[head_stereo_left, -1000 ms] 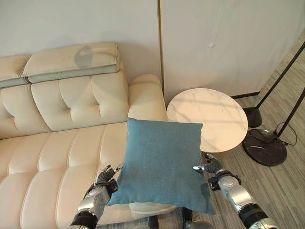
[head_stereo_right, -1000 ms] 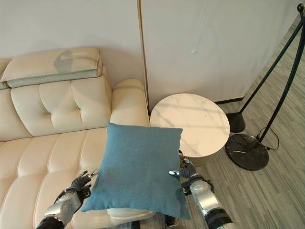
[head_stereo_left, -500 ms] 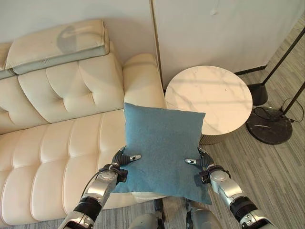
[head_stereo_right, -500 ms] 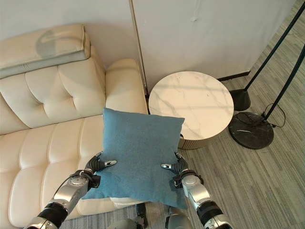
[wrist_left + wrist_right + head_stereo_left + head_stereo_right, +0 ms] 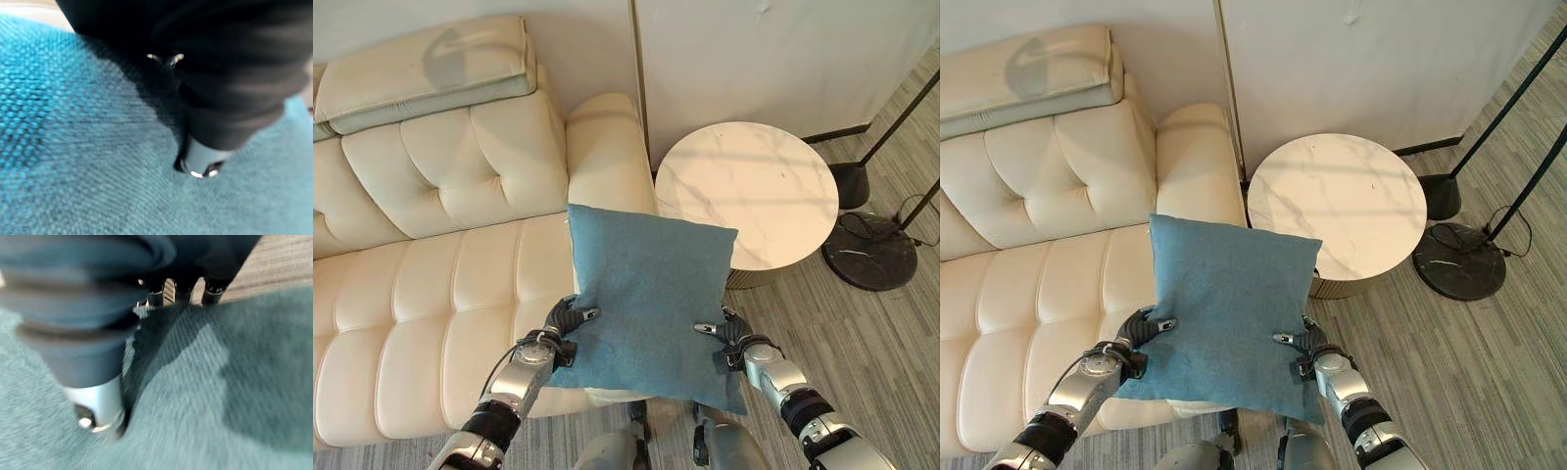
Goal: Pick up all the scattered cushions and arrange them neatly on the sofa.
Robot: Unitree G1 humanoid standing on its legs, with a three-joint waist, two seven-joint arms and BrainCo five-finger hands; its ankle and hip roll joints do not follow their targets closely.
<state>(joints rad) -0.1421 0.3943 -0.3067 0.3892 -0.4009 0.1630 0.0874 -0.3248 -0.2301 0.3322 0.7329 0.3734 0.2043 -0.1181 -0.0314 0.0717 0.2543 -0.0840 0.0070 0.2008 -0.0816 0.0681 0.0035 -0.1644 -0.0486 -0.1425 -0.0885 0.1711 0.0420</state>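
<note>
Between the two hands, a blue cushion (image 5: 648, 299) is hanging upright in the air, its face turned toward the head camera and its top edge reaching up in front of the cream sofa (image 5: 431, 255) seat and armrest. At the cushion's left edge the left hand (image 5: 562, 324) is pinching the fabric, its thumb lying across the front face and its fingers wrapping round behind the edge; the left wrist view is showing the thumb (image 5: 200, 159) pressing into the blue weave. At the opposite edge the right hand (image 5: 732, 331) is gripping in the same way, thumb on the front and fingers curling behind, and the right wrist view is showing its thumb (image 5: 100, 406) dug into the cloth while dark fingertips (image 5: 183, 286) are hooking over the cushion's edge. Both grips are sitting low on the cushion's sides, and its bottom right corner is drooping down below the right hand. Just beside the sofa's armrest, a round white marble-topped side table (image 5: 749, 191) is standing on the grey wood-look floor (image 5: 881, 362), with the dark round bases of two floor lamps (image 5: 871, 257) beyond it to the right.
</note>
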